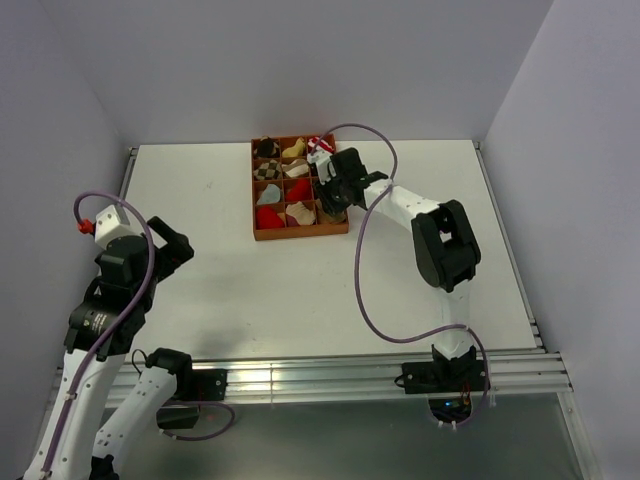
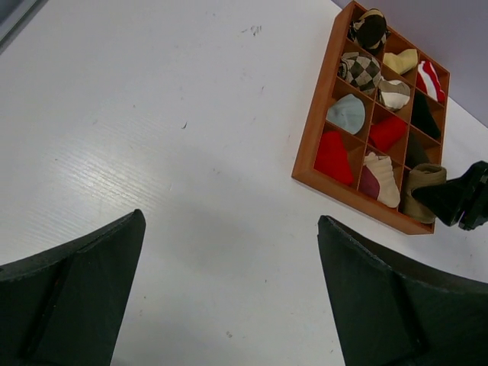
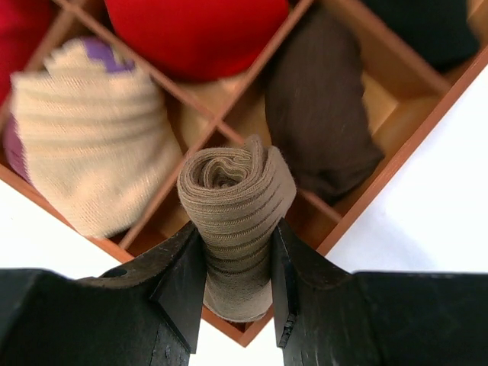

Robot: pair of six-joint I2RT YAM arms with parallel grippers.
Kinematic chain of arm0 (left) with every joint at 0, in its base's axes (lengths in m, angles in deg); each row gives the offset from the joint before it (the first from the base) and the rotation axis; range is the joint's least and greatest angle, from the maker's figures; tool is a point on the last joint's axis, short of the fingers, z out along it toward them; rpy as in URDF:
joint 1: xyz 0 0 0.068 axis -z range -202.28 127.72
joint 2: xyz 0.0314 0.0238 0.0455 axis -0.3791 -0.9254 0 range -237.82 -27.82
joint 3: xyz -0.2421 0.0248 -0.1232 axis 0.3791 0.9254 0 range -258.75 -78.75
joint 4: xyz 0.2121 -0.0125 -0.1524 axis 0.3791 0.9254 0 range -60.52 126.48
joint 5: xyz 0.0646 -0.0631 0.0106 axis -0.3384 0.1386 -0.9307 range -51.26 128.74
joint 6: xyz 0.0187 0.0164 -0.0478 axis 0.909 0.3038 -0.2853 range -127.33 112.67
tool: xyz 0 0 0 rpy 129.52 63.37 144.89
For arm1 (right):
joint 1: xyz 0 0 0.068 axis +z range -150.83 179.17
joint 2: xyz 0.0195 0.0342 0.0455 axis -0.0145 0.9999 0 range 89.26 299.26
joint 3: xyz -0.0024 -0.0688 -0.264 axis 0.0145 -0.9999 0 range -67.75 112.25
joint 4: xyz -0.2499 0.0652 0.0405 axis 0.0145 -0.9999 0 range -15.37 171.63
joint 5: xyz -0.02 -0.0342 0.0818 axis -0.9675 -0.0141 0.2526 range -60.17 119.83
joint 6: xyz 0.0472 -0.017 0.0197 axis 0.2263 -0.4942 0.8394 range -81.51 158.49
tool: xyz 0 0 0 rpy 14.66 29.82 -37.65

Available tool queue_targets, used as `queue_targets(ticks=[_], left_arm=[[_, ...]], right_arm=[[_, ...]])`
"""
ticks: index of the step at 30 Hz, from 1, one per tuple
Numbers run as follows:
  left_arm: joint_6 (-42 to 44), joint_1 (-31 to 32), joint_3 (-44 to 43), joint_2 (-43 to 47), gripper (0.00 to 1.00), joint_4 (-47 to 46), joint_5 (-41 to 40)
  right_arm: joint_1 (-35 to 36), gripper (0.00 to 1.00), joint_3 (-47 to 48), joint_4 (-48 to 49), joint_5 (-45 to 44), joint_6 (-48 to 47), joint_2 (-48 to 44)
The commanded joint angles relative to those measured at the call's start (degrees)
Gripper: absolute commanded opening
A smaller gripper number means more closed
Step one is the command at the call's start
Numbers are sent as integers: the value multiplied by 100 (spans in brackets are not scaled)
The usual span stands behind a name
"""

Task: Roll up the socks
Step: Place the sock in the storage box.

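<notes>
— Counter (image 1: 200, 200) carries what?
— One wooden tray (image 1: 300, 236) of compartments, toward the far side, with bundles (image 2: 364, 70) in most cells.
— And the right pincer (image 3: 237, 252)?
— Clenched on the rolled brown sock (image 3: 232, 187), at the tray's near right corner cell, beside the beige striped sock (image 3: 91, 145).
— Left pincer (image 2: 232, 221)?
— Released, jaws wide apart, over bare counter, well apart from the tray.

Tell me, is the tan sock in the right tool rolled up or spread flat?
Rolled up: the tan sock shows a spiral end, pinched by the right tool.
</notes>
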Motion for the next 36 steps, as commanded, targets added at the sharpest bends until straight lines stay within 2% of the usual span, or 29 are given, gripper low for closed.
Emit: queue_targets(ticks=[1,14,27,32,35,36], left_arm=[[-7,-26,-91,45,99,-3,-141],[-16,-26,-38,-114,99,-73,-9],[-24,-26,-91,-219,99,15,70],[-24,-26,-135,-228,100,59,70],[-24,-26,-153,-254,99,68,79],[-33,-26,-153,-263,99,76,88]], right_arm=[[-53,0,-180,76,-1,-163,-314],[-53,0,356,-1102,-220,-242,256],[35,0,1744,-2481,-467,-382,1442],[132,0,1956,-2641,-668,-382,1733],[193,3,2131,-2877,-712,-426,1952],[220,9,2140,-2948,-782,-426,2031]])
